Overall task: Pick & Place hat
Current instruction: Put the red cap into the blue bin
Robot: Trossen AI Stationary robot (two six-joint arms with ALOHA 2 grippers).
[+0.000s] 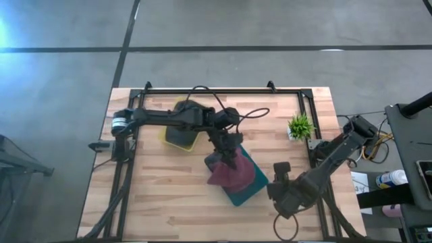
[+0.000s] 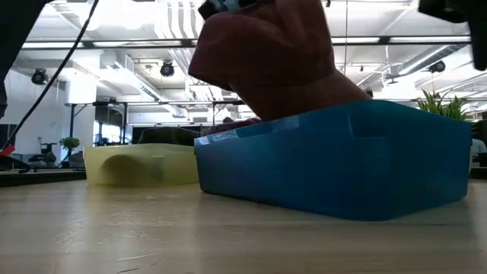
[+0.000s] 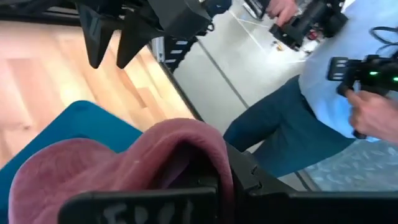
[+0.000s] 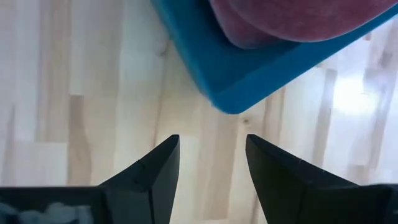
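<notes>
The left tool [image 1: 228, 150] is gripping the maroon hat [image 1: 231, 172] by its bunched crown, above the blue bin [image 1: 248, 189] on the desk [image 1: 155, 196], the hat sagging as light, soft cloth, while the right tool [image 4: 211, 163] is standing open beside the bin.

Bare counter [image 1: 162, 189] lies open toward my left. The blue bin [image 1: 246, 185] just beside my right hand [image 1: 278, 191], and the plant [image 1: 300, 126], block elsewhere.
</notes>
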